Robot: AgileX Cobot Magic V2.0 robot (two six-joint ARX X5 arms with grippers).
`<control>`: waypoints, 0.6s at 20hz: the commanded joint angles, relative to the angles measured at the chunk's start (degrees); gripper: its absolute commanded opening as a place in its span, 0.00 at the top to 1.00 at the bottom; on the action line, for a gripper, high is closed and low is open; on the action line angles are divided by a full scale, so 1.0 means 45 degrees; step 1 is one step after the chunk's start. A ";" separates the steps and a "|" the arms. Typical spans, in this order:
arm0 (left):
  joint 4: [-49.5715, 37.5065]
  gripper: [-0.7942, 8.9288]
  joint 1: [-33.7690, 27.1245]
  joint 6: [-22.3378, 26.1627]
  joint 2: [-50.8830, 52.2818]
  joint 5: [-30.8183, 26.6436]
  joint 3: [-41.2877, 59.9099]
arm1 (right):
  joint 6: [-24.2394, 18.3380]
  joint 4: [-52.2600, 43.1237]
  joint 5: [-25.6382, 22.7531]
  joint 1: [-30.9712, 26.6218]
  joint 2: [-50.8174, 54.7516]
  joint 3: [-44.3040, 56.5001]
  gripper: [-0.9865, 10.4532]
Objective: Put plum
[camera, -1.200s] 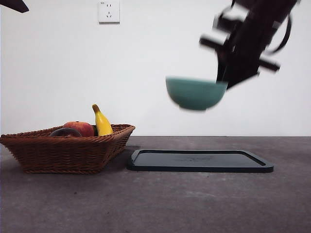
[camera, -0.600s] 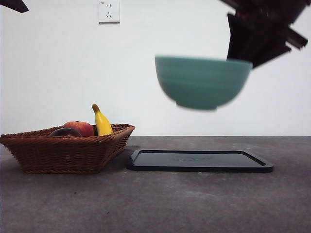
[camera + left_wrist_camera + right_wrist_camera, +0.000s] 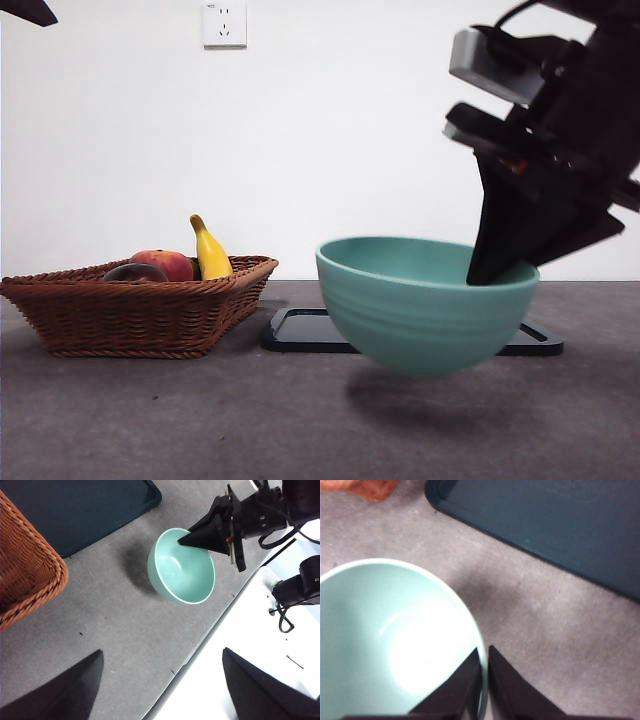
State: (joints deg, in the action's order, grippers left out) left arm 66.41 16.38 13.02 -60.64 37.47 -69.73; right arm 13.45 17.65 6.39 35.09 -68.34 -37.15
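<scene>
While resting in the wicker basket [image 3: 140,312] far to the left of the bowl [image 3: 427,303], the plum [image 3: 134,272] shows only its dark top above the rim, touching the red fruit [image 3: 165,264] just behind it. Beside that fruit, nearer the bowl, a yellow banana [image 3: 209,253] standing upright. Between basket and bowl, farther back on the grey table [image 3: 200,420], a flat dark tray [image 3: 300,330], partly hidden by the bowl. Bowl itself teal, upright, held just off the table with a shadow beneath. On the bowl's right rim, the right end effector [image 3: 484,680], jaws pinched together on the wall, one inside and one outside. Left end effector [image 3: 160,690] high above and well apart from the bowl, jaws spread wide, nothing between them. On the wall above the basket, a white socket [image 3: 224,23].
</scene>
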 commanded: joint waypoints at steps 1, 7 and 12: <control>-0.0039 0.53 0.0044 0.0189 -0.0087 0.0058 -0.0160 | 0.0418 -0.0641 -0.0015 0.0087 -0.0126 0.0311 0.91; -0.0015 0.53 0.0044 0.0189 -0.0087 0.0058 -0.0160 | 0.0593 -0.1268 0.0049 0.0092 -0.1166 0.0442 0.91; -0.0005 0.53 0.0044 0.0189 -0.0087 0.0058 -0.0160 | 0.0588 -0.1355 0.0034 0.0092 -0.1637 0.0442 0.91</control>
State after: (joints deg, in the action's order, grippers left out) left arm 66.50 16.38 13.02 -60.64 37.47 -69.73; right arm 15.49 12.10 6.46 35.11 -74.87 -35.03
